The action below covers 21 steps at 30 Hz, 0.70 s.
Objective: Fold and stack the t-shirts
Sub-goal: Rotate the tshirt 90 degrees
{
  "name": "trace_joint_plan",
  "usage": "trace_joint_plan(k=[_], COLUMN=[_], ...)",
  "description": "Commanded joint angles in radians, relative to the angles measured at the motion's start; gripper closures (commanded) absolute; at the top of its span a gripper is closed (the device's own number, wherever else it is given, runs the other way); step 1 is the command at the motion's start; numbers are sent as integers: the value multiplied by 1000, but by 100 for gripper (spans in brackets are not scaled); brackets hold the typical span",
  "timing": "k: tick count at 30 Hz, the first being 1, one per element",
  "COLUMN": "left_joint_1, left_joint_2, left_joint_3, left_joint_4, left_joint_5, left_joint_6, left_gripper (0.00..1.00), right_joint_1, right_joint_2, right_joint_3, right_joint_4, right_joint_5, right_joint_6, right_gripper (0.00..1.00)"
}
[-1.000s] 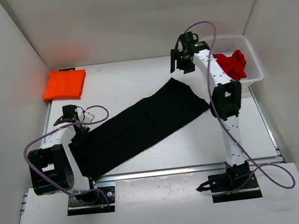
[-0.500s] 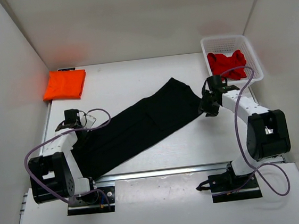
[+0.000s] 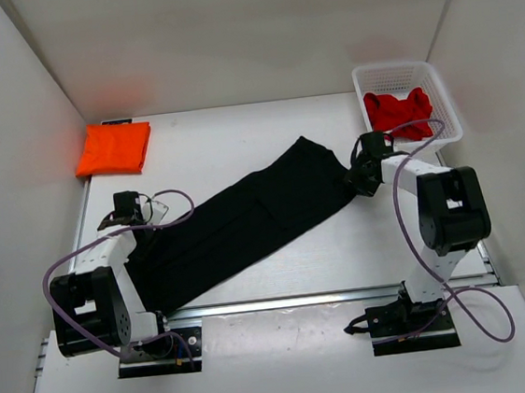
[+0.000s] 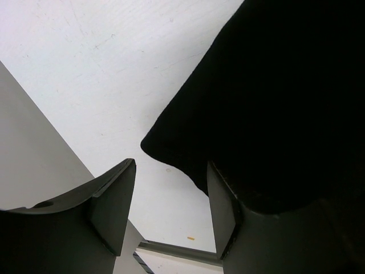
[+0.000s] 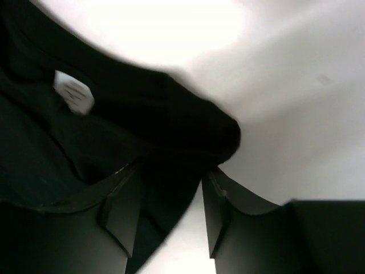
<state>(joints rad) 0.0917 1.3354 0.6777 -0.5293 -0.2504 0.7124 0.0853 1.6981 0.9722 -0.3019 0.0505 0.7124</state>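
A white table (image 3: 237, 133) is filling the overhead view, and the black t-shirt (image 3: 246, 222) is lying diagonally on it. Left wrist: the left gripper (image 4: 171, 165) is standing spread astride its edge. Right wrist: the right gripper (image 5: 171, 171) is bracketing a bunched fold, pinch unclear; a shallow bite could slip. The long axis is running near-left to far-right, and a white label (image 5: 74, 94) suggests the collar is pointing far-right.

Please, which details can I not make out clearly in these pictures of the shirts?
- Whether the right jaws pinch the black t-shirt: right wrist view is blurred and dark; top view too small.
- Black t-shirt's near-left end: top view, covered by the left arm.
- How the red t-shirt lies in the basket: top view, crumpled and too small.
- Layers of the orange t-shirt: top view, too small.
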Motion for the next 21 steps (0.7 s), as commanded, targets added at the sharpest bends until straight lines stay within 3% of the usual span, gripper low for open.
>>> trace_joint_plan(k=[1, 4, 6, 8, 13, 17, 21], left_joint_1=[8, 14, 19, 17, 11, -119, -178], left_joint_2=[-5, 7, 13, 21, 47, 65, 71], left_joint_3=[0, 14, 25, 51, 111, 124, 138], left_joint_4=[11, 9, -12, -50, -127, -170, -239], left_joint_5=[-16, -16, 15, 55, 141, 165, 250], left_joint_6=[-5, -2, 1, 5, 5, 35, 18], left_gripper=[36, 35, 32, 30, 30, 31, 31], right_joint_1=[21, 30, 34, 69, 162, 153, 128], right_joint_2=[92, 161, 179, 216, 429, 572, 675], right_joint_3=[97, 138, 170, 253, 598, 828, 1072], right_joint_4=[14, -13, 32, 30, 7, 14, -2], right_joint_5=[-1, -29, -72, -58, -51, -54, -17], right_joint_6=[21, 47, 47, -10, -157, -185, -235], right_gripper=[59, 75, 92, 100, 98, 94, 68])
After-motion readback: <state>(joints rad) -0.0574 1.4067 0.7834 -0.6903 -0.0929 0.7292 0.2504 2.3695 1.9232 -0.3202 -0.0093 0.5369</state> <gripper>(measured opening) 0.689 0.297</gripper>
